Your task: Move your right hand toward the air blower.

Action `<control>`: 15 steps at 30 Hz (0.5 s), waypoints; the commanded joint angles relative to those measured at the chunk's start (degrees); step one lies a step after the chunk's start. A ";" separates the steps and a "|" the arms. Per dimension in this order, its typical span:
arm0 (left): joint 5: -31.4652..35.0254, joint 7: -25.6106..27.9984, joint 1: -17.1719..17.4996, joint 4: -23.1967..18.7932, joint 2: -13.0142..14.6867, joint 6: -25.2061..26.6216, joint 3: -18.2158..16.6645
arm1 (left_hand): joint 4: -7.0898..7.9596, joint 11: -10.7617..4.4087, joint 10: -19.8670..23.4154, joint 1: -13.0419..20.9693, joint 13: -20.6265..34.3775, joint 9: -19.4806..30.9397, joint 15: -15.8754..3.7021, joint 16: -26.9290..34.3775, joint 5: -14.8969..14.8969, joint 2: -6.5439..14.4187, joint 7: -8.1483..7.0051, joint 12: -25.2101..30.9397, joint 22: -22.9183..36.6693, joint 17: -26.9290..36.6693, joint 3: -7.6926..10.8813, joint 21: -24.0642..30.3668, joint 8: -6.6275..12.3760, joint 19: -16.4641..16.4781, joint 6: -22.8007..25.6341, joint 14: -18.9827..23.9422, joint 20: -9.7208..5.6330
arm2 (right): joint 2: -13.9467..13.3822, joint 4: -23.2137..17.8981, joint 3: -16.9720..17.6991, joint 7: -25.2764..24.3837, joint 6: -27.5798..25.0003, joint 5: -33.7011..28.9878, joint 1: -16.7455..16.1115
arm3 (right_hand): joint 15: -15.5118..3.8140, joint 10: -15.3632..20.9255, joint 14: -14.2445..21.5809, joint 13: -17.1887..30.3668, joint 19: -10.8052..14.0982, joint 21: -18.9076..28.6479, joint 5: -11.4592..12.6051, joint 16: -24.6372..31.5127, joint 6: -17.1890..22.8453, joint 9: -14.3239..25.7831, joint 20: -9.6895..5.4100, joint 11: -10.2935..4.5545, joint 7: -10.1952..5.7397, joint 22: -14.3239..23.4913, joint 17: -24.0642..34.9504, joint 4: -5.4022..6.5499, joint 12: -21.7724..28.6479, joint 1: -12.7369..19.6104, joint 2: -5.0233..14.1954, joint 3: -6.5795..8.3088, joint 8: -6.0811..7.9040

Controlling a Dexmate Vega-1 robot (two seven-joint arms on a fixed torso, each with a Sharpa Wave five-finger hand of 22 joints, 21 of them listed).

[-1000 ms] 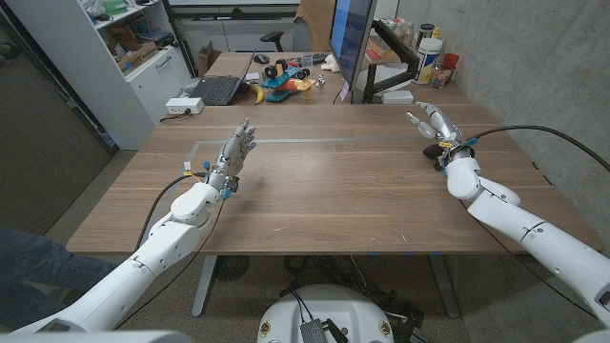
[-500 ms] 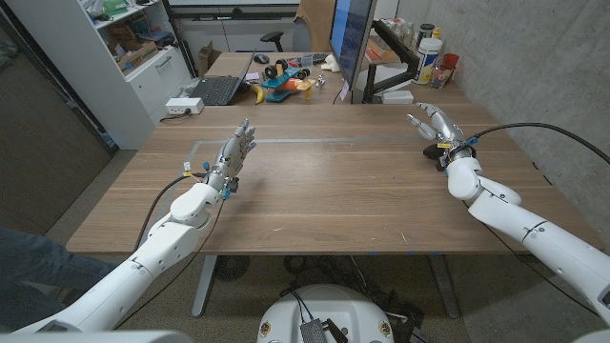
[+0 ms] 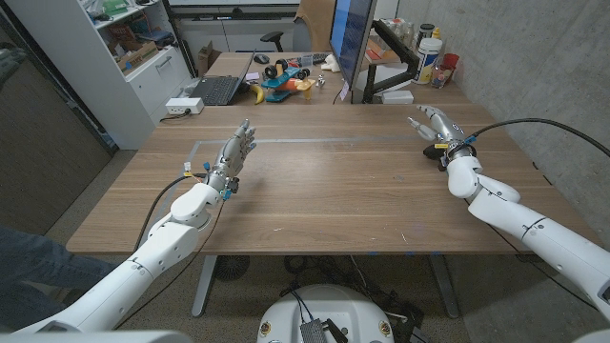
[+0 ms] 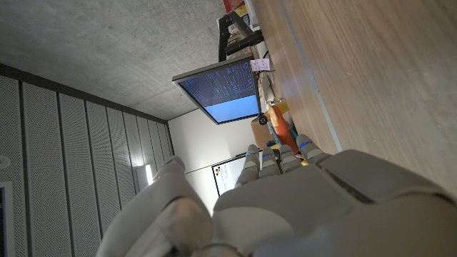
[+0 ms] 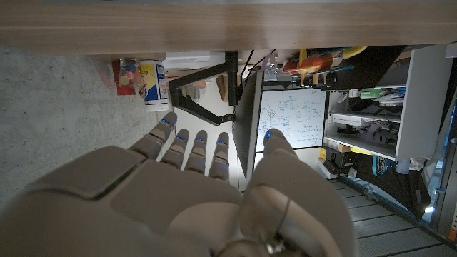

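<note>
**Plainly, both hands are open and hold nothing**

Head view: the right hand (image 3: 437, 126) is over the far right part of the wooden table (image 3: 334, 186), fingers apart and reaching away from the robot, with nothing between them. Beyond its fingertips, past the table's far edge, are a black monitor arm (image 3: 396, 59) and a cluster of bottles (image 3: 432, 50). Well off to its inner side, on the neighbouring desk, stand a monitor (image 3: 345, 38), an orange and blue toy with black wheels (image 3: 283, 76) and a laptop (image 3: 217, 89). The left hand (image 3: 236, 152) stands on its edge, palm upright, fingers straight and slightly spread, with nothing in it. A pale tape line (image 3: 286, 141) runs across the table just past its fingertips. Where the air blower lies I cannot tell.

Left wrist view: the palm of the left hand (image 4: 300, 207) is close to the camera, fingers extended along the table (image 4: 371, 71). Beyond the fingertips are the lit monitor (image 4: 221, 89) and the orange toy (image 4: 280, 125).

Right wrist view: the right hand (image 5: 200, 200) shows its palm, fingers (image 5: 187, 146) side by side and straight, thumb apart, nothing gripped. Ahead of the fingertips are the table edge (image 5: 228, 21), the monitor arm (image 5: 200, 89), the monitor seen edge-on (image 5: 246, 121) and a white bottle with a yellow label (image 5: 151, 82).
</note>
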 commanded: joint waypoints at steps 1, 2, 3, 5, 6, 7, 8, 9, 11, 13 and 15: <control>0.12 0.54 -0.17 0.05 -0.11 0.39 0.08 | -0.25 0.14 0.40 0.24 0.05 0.13 0.23 0.09 -0.06 0.55 0.08 -0.01 0.31 0.03 0.03 -0.13 0.11 -0.12 0.55 0.36 0.33 | -0.17 1.51 -1.58 0.93 -1.93 -0.96 1.67 | 0.00 0.31 -0.09 0.14 -0.41 -0.25 0.35 -0.13 0.26 -0.03 0.09 -0.19 0.02 0.24 -0.07 -0.28 -0.01 -0.37 -0.05 0.26 0.05; 0.12 0.54 -0.18 0.09 -0.13 0.36 0.08 | -0.26 0.11 0.41 0.23 0.05 0.13 0.23 0.09 -0.06 0.56 0.09 -0.01 0.31 0.03 0.02 -0.16 0.11 -0.11 0.56 0.36 0.36 | -0.21 1.59 -1.72 1.08 -2.04 -1.10 1.87 | 0.02 0.29 -0.12 0.14 -0.46 -0.29 0.35 -0.13 0.24 -0.03 0.09 -0.15 0.05 0.24 -0.07 -0.27 -0.02 -0.38 -0.05 0.25 0.04; 0.12 0.51 -0.20 0.16 -0.17 0.29 0.08 | -0.26 0.11 0.49 0.23 0.05 0.13 0.23 0.09 -0.06 0.56 0.07 0.02 0.31 0.03 0.02 -0.17 0.10 -0.11 0.56 0.37 0.33 | -0.10 1.49 -1.73 1.12 -2.59 -1.09 1.95 | -0.02 0.29 -0.16 0.14 -0.52 -0.34 0.36 -0.15 0.23 -0.03 0.08 -0.18 0.01 0.25 -0.07 -0.26 -0.03 -0.41 -0.04 0.25 0.04; 0.04 0.45 -0.20 0.25 -0.22 0.22 0.07 | -0.28 0.05 0.53 0.22 0.06 0.13 0.26 0.10 -0.06 0.57 0.08 0.03 0.32 0.03 0.01 -0.23 0.10 -0.08 0.58 0.41 0.32 | -0.32 1.59 -1.99 1.47 -2.51 -1.28 2.21 | 0.00 0.23 -0.16 0.15 -0.66 -0.44 0.36 -0.14 0.19 -0.03 0.05 -0.20 -0.01 0.25 -0.07 -0.25 -0.06 -0.47 -0.03 0.24 0.02; 0.11 0.55 -0.19 0.24 -0.21 0.25 0.07 | -0.28 0.06 0.54 0.21 0.06 0.13 0.24 0.10 -0.06 0.57 0.11 0.03 0.32 0.03 0.01 -0.25 0.12 -0.05 0.64 0.41 0.31 | -0.36 1.50 -2.10 1.68 -2.97 -1.39 2.31 | -0.03 0.23 -0.18 0.15 -0.68 -0.47 0.36 -0.15 0.20 -0.03 0.04 -0.21 -0.02 0.25 -0.08 -0.24 -0.06 -0.48 -0.03 0.24 0.02; 0.05 0.54 -0.17 0.24 -0.21 0.27 0.04 | -0.29 0.10 0.54 0.21 0.06 0.13 0.27 0.09 -0.06 0.58 0.08 0.03 0.32 0.03 0.00 -0.28 0.12 -0.06 0.66 0.41 0.31 | -0.50 1.57 -2.27 1.84 -2.99 -1.59 2.44 | -0.04 0.22 -0.20 0.15 -0.73 -0.51 0.37 -0.16 0.24 -0.03 0.07 -0.15 0.01 0.25 -0.08 -0.23 -0.07 -0.51 -0.03 0.24 0.03; 0.01 0.50 -0.14 0.28 -0.19 0.24 0.01 | -0.30 0.11 0.52 0.21 0.06 0.13 0.27 0.09 -0.06 0.58 0.06 0.01 0.32 0.03 0.00 -0.29 0.11 -0.03 0.66 0.40 0.33 | -0.46 1.51 -2.25 1.97 -3.39 -1.50 2.48 | -0.03 0.27 -0.20 0.15 -0.73 -0.54 0.37 -0.16 0.27 -0.03 0.07 -0.18 0.02 0.25 -0.08 -0.23 -0.05 -0.53 -0.03 0.23 0.04; 0.07 0.58 -0.09 0.28 -0.17 0.19 -0.03 | -0.30 0.15 0.53 0.20 0.06 0.13 0.28 0.09 -0.06 0.58 0.06 0.02 0.32 0.03 0.00 -0.31 0.11 -0.02 0.65 0.42 0.33 | -0.36 1.41 -2.19 1.98 -3.95 -1.42 2.49 | 0.05 0.25 -0.20 0.15 -0.74 -0.57 0.37 -0.16 0.29 -0.03 0.13 -0.16 0.00 0.25 -0.08 -0.22 -0.07 -0.56 -0.03 0.23 0.05; 0.00 0.66 0.03 0.28 -0.17 0.08 -0.15 | -0.31 0.11 0.56 0.20 0.06 0.13 0.23 0.09 -0.06 0.59 0.05 0.02 0.32 0.03 -0.01 -0.34 0.10 0.01 0.65 0.43 0.36 | -0.52 1.44 -2.23 2.11 -4.08 -1.38 2.52 | 0.23 0.28 -0.23 0.15 -0.76 -0.64 0.38 -0.17 0.47 -0.03 0.24 -0.19 -0.06 0.25 -0.09 -0.20 -0.06 -0.63 -0.04 0.21 0.11; 0.01 0.76 0.11 0.32 -0.14 0.07 -0.22 | -0.33 0.04 0.55 0.19 0.06 0.13 0.26 0.09 -0.06 0.60 0.03 0.01 0.32 0.03 -0.02 -0.39 0.18 0.06 0.91 0.46 0.36 | -0.72 1.52 -2.35 2.29 -4.27 -1.49 2.63 | 0.34 0.31 -0.21 0.15 -0.76 -0.71 0.38 -0.16 0.68 -0.03 0.27 -0.17 -0.11 0.25 -0.10 -0.19 -0.06 -0.69 -0.04 0.20 0.19; -0.17 0.69 0.16 0.37 -0.16 0.11 -0.26 | -0.34 0.02 0.57 0.18 0.06 0.13 0.25 0.10 -0.06 0.61 0.05 0.01 0.32 0.03 -0.03 -0.43 0.21 0.11 1.00 0.48 0.37 | -0.89 1.55 -2.38 2.49 -4.45 -1.43 2.67 | 0.36 0.60 -0.18 0.15 -0.77 -0.78 0.39 -0.14 0.76 -0.03 0.28 -0.21 -0.08 0.25 -0.11 -0.18 0.04 -0.75 -0.04 0.19 0.21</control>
